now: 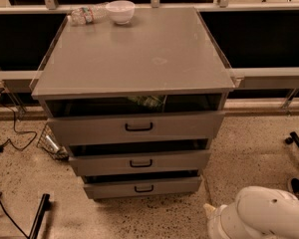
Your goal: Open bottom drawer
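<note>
The bottom drawer (142, 187) is the lowest and narrowest of three grey fronts on the cabinet. It has a small black bar handle (144, 188) and a thin dark gap shows above its front. The white shell of my arm (261, 214) and a yellowish fingertip show, at the bottom right, on the floor side and to the right of the drawer. My gripper is mostly below the lower edge of the view. Nothing touches the drawer.
The middle drawer (139, 162) and the top drawer (137, 127) sit above, each with a dark gap over it. A water bottle (87, 15) and a white bowl (120, 10) are on the cabinet top (139, 59). Cables (10, 133) and a black leg (37, 215) lie at the left.
</note>
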You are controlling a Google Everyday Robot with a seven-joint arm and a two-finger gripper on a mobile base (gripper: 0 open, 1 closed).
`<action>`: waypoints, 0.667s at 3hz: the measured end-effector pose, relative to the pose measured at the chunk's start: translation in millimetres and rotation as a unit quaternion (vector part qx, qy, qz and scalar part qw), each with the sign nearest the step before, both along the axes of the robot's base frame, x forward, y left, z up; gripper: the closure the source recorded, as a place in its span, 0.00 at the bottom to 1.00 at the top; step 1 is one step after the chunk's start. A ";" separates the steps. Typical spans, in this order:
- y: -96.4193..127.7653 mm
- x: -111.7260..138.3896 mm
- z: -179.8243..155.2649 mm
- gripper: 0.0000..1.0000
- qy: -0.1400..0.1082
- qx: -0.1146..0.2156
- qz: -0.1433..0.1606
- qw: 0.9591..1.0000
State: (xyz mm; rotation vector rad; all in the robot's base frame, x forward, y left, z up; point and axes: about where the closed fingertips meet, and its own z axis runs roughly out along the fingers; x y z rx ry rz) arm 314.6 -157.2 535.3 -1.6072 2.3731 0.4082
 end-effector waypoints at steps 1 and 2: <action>2.8 0.0 -9.1 0.00 0.003 0.007 -0.003 1.000; 4.5 -0.2 -9.8 0.00 -0.004 0.009 -0.004 1.000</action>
